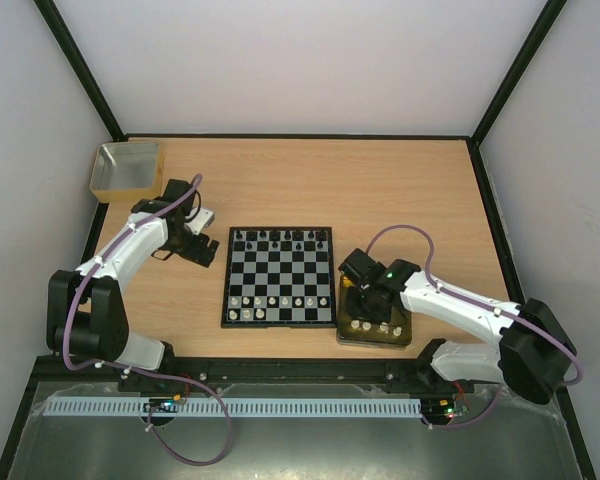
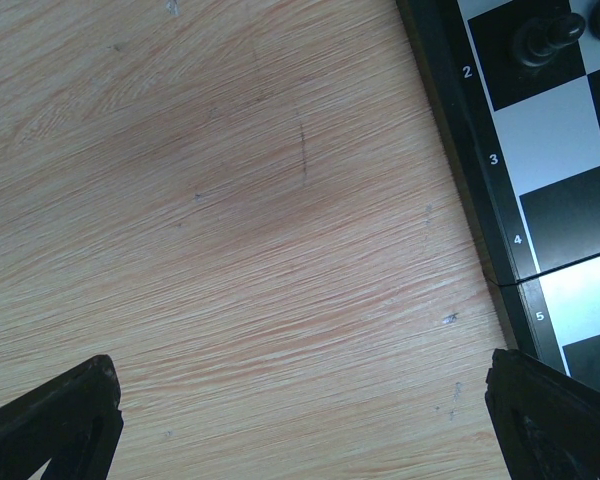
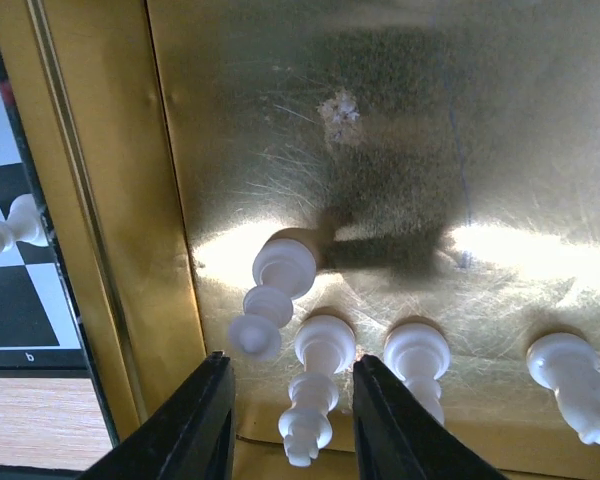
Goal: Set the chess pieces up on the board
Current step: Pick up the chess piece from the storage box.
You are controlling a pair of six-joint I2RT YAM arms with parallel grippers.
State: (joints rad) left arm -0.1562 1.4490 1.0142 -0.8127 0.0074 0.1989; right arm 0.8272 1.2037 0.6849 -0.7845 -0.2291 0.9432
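Nearest me, rightward, the right gripper (image 3: 292,370) hangs in the shiny gold rectangular tray (image 3: 280,120), jaws narrowed astride one of four tiny white chess pieces (image 3: 315,385); whether it pinches, I cannot tell. Beyond, the small chequered black-and-white board (image 1: 280,275) carries white figures (image 1: 270,300) along its near rows and black figures (image 1: 280,238) along its far edge. Beside its left edge, the left gripper (image 2: 300,410) gapes wide over the light wooden table (image 2: 230,200).

Board (image 2: 568,205): cut off by left wrist view's edges. Chess pieces (image 1: 272,300): kinds too small to tell from above. Gold tray (image 1: 348,332): largely hidden under right gripper (image 1: 372,305).
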